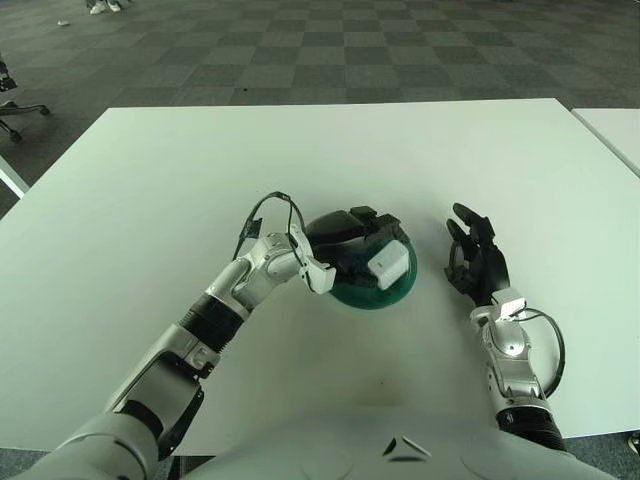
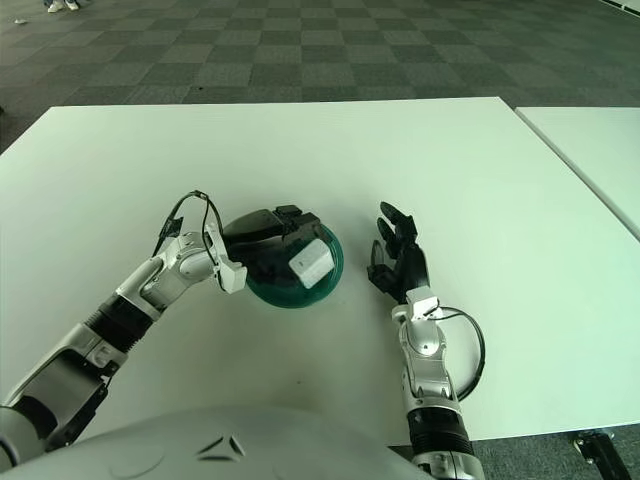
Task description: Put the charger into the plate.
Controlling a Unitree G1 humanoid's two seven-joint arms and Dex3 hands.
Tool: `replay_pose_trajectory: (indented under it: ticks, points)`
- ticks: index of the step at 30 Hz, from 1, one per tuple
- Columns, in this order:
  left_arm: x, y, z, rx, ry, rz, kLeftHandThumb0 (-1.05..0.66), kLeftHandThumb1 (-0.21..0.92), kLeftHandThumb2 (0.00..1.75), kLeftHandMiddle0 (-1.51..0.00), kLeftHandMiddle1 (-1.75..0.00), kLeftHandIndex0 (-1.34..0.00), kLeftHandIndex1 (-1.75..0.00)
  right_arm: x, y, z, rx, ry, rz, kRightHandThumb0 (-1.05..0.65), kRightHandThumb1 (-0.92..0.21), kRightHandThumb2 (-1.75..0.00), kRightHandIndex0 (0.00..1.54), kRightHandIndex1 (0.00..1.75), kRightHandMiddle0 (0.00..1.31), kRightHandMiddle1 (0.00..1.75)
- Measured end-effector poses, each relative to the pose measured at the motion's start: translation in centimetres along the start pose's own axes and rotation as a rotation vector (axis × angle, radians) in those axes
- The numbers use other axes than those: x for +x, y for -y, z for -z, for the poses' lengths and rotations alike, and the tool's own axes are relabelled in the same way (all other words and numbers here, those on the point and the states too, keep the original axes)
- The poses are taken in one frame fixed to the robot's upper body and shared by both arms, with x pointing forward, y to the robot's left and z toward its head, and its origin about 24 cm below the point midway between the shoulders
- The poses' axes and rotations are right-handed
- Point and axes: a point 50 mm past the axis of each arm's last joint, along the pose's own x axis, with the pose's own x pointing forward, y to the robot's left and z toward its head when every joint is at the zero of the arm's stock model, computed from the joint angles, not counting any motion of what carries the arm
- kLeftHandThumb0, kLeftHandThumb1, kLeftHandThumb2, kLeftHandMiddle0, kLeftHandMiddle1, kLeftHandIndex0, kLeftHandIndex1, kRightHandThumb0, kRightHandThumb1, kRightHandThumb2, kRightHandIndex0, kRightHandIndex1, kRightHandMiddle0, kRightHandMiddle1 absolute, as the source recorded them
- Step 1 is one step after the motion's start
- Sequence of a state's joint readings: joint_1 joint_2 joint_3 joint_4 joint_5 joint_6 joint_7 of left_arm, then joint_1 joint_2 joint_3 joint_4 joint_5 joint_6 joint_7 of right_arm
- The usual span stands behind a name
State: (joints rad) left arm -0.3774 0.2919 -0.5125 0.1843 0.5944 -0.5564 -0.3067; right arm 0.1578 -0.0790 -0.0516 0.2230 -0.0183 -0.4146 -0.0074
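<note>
The dark green plate [image 1: 352,292] sits at the table's middle. The white charger [image 1: 388,265] lies tilted in its right half, near the rim. My left hand [image 1: 358,232] reaches in from the left and hovers over the plate. Its black fingers [image 1: 385,226] are spread just above the charger and do not close around it. My right hand [image 1: 477,262] shows to the right of the plate, fingers spread and pointing up, holding nothing.
The white table [image 1: 180,190] ends at a front edge near my body. A second white table [image 1: 615,130] stands at the far right. Dark checkered floor lies beyond the far edge, with a chair base [image 1: 15,105] at the left.
</note>
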Motion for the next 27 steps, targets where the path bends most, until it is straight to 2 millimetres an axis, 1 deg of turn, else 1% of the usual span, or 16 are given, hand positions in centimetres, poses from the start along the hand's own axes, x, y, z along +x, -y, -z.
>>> replay_pose_trajectory:
  ticks: [6, 9, 17, 24, 27]
  points:
    - [0.0, -0.5, -0.3, 0.013, 0.012, -0.025, -1.02, 0.92, 0.83, -0.06, -0.03, 0.00, -0.38, -0.4, -0.1, 0.0, 0.002, -0.008, -0.005, -0.79, -0.92, -0.78, 0.26, 0.01, 0.00, 0.48]
    - [0.0, -0.8, -0.4, 0.017, 0.011, -0.044, -1.04, 0.92, 0.82, -0.04, -0.02, 0.00, -0.32, -0.5, -0.2, 0.0, 0.000, -0.008, -0.008, -0.78, -0.92, -0.78, 0.27, 0.01, 0.00, 0.51]
    - [-0.1, -1.6, -0.4, 0.021, 0.009, -0.090, -1.05, 0.92, 0.79, -0.03, -0.01, 0.00, -0.23, -0.5, -0.3, 0.0, -0.011, -0.007, -0.017, -0.79, -0.92, -0.83, 0.30, 0.02, 0.00, 0.51]
    - [-0.4, -2.1, -0.2, -0.016, 0.003, -0.155, -1.05, 0.92, 0.78, -0.03, 0.00, 0.00, -0.20, -0.7, -0.6, -0.1, -0.032, -0.015, -0.049, -0.81, -0.92, -0.84, 0.27, 0.01, 0.00, 0.55]
    - [-0.6, -2.1, -0.1, -0.039, -0.001, -0.169, -1.05, 0.92, 0.78, -0.03, 0.00, 0.00, -0.18, -0.4, -0.6, -0.1, -0.033, 0.000, -0.053, -0.81, -0.92, -0.82, 0.25, 0.00, 0.00, 0.57]
